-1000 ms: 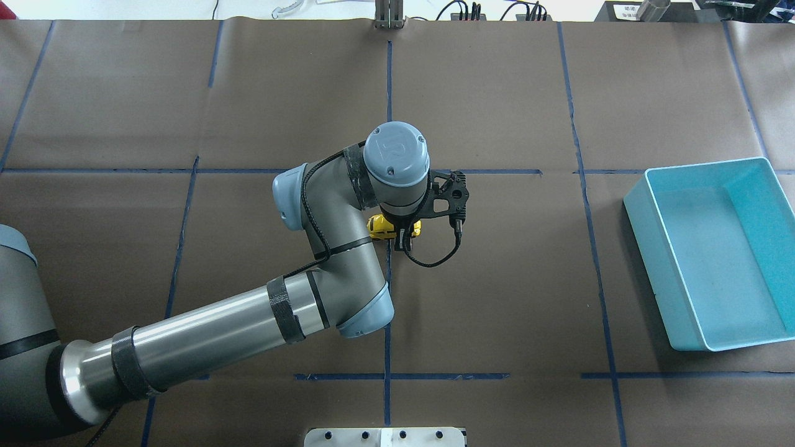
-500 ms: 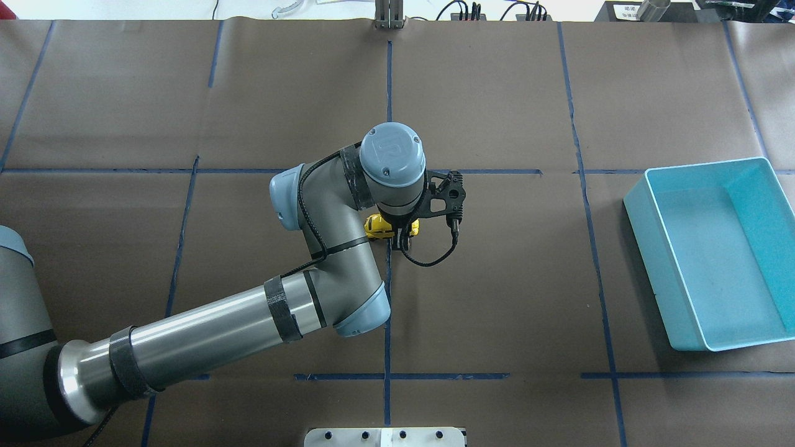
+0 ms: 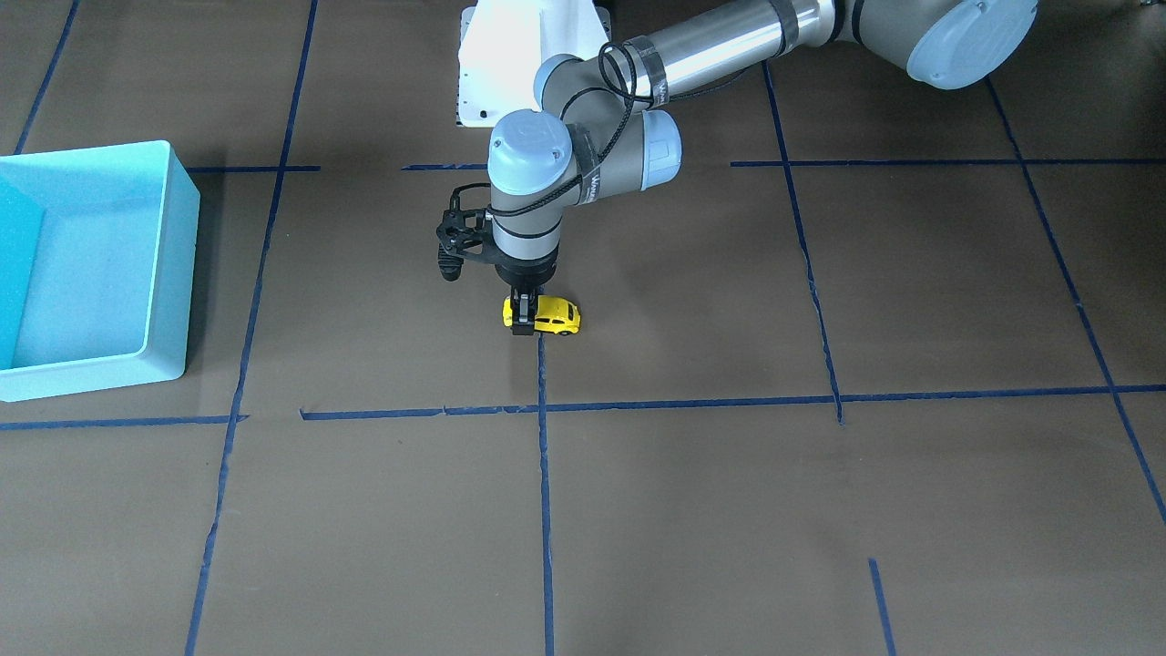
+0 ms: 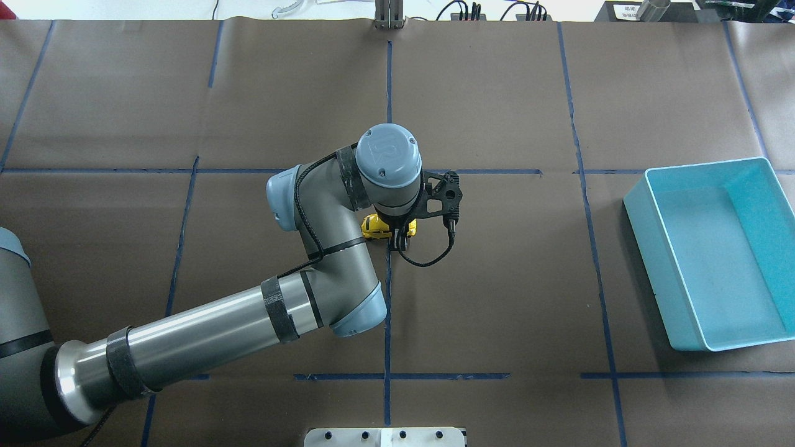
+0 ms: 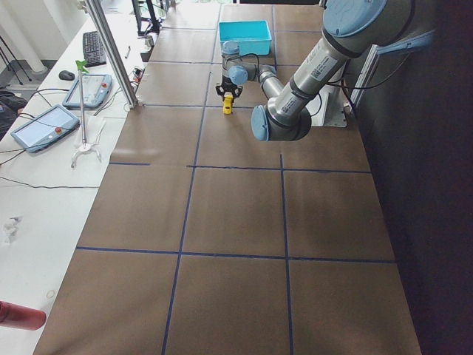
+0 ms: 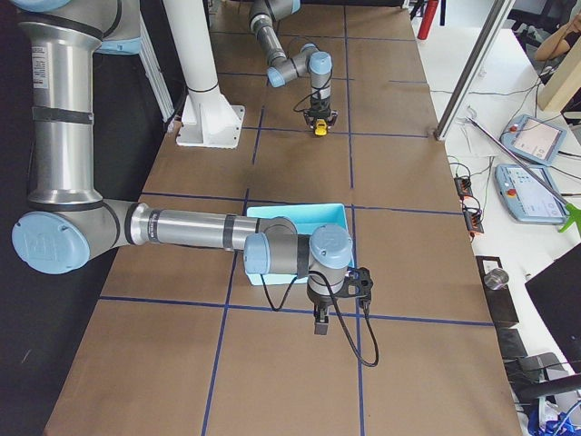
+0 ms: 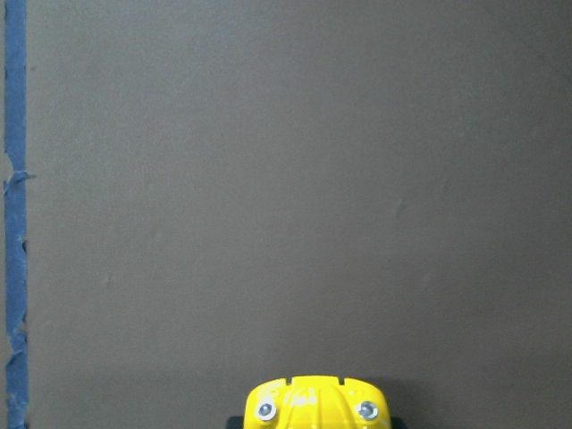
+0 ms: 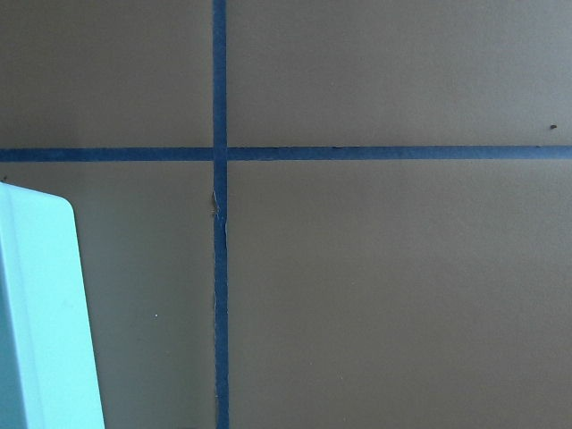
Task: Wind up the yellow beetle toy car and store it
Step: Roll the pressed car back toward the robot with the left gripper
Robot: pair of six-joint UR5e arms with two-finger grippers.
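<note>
The yellow beetle toy car (image 4: 374,226) stands on the brown table near its middle, beside a blue tape line. My left gripper (image 3: 522,319) points straight down and is shut on one end of the car (image 3: 554,315). The wrist hides most of the grip from overhead. In the left wrist view the car's yellow end (image 7: 313,402) shows at the bottom edge. My right gripper (image 6: 320,323) shows only in the exterior right view, hanging over the table next to the turquoise bin (image 6: 300,214). I cannot tell whether it is open or shut.
The turquoise bin (image 4: 714,261) stands empty at the table's right side, far from the car. It also shows in the front-facing view (image 3: 91,264). Its corner (image 8: 36,313) shows in the right wrist view. Blue tape lines cross the brown paper.
My left arm has shifted a little to the left, and the yellow car has moved with the gripper.
</note>
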